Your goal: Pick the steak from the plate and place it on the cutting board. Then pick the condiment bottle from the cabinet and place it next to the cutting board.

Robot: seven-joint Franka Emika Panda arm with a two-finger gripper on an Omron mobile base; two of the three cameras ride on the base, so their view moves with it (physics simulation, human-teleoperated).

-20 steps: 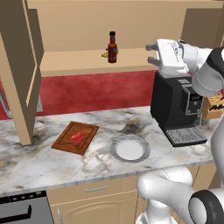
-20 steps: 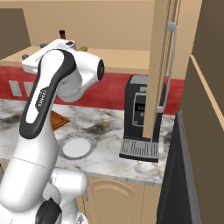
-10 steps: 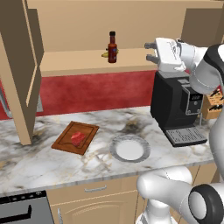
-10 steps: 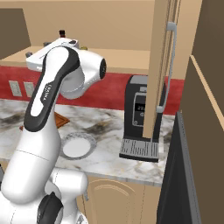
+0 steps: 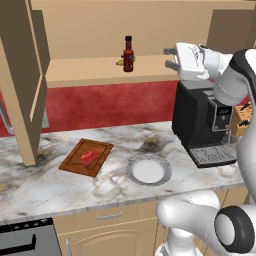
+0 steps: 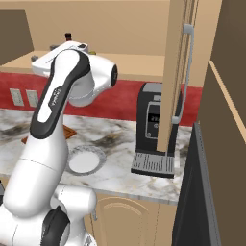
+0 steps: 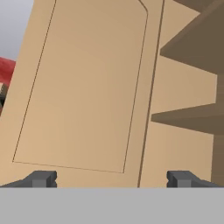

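Your tool [image 5: 171,57], fingers spread wide and empty, sits upper right of the frame, with the upright condiment bottle [image 5: 128,54] off to its left on the cabinet [image 5: 90,70] shelf.

Black coffee machine [image 5: 202,122] upright on marbled bench [image 5: 45,180], against red backsplash [image 5: 100,105]. Yellow banana [image 5: 120,63] on shelf. Knife block [image 5: 244,114] right of the machine.

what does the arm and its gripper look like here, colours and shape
The arm is glossy white with rounded, tube-like links, and dark grey to black bands and caps at the joints. One link carries small grey lettering, too small to read. The gripper has a boxy white hand and two short, dark grey fingers. No cables show.
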